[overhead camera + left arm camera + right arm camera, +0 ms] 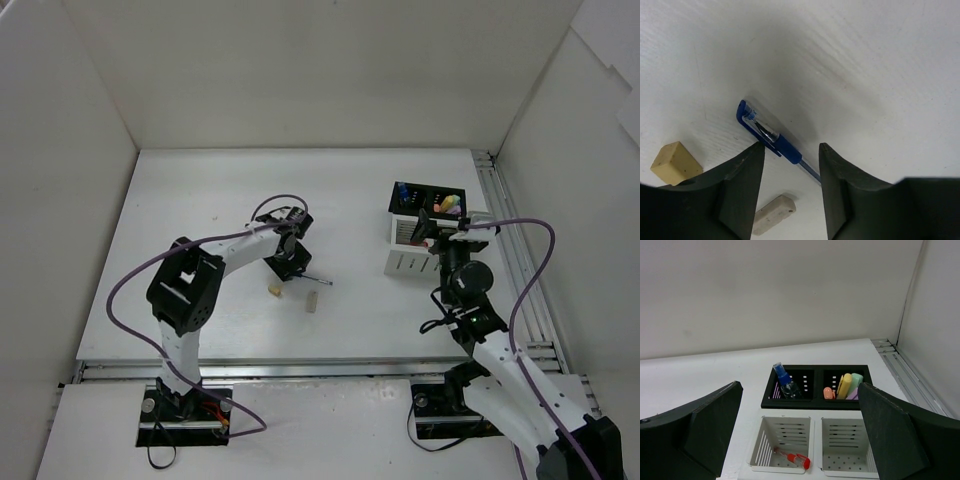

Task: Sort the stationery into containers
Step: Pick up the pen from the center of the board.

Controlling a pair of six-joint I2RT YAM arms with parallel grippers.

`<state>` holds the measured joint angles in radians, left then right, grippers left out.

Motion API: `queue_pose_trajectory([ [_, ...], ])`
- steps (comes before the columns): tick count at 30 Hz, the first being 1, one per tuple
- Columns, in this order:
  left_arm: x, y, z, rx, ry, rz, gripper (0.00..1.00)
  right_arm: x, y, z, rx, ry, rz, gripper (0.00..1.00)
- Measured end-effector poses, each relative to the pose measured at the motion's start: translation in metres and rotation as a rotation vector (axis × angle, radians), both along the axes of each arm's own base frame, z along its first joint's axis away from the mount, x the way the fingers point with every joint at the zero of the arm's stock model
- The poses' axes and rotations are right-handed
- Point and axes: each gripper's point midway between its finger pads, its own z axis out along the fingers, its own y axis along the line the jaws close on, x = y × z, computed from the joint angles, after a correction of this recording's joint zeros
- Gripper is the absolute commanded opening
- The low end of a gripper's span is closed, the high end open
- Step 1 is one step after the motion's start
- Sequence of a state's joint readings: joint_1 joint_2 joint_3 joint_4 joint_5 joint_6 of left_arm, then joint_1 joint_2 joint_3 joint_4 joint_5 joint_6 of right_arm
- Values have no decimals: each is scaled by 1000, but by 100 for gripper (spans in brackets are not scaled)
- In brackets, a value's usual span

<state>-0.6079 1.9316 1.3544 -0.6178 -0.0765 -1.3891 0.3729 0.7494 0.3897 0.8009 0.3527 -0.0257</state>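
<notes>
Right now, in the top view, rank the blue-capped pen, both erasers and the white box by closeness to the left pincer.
1. Blue-capped pen, just right of the tips of the left pincer.
2. Small eraser, toward the bases, and long eraser, lower right: too close to call.
3. White box, far right.

My left arm and right arm are white links joined by bulky black joints. A purple cable loops along each. My fingers are matte black, broad and wedge-shaped. My black base shows red wires.
</notes>
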Motion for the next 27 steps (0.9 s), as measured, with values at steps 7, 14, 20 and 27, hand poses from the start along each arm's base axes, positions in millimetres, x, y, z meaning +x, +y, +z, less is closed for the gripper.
queue_pose_trajectory([
  [7,17,-5,-2,20,-19,13,22,-6,-5,9,14,-31,-13,98],
  [14,41,-20,0,8,-53,7,0,-11,-8,16,23,-54,-23,98],
  [20,51,-23,2,21,-81,-9,0,-17,-11,22,33,-79,-25,98],
  [27,75,-36,30,2,-192,-110,0,-24,-6,28,27,-100,19,98],
])
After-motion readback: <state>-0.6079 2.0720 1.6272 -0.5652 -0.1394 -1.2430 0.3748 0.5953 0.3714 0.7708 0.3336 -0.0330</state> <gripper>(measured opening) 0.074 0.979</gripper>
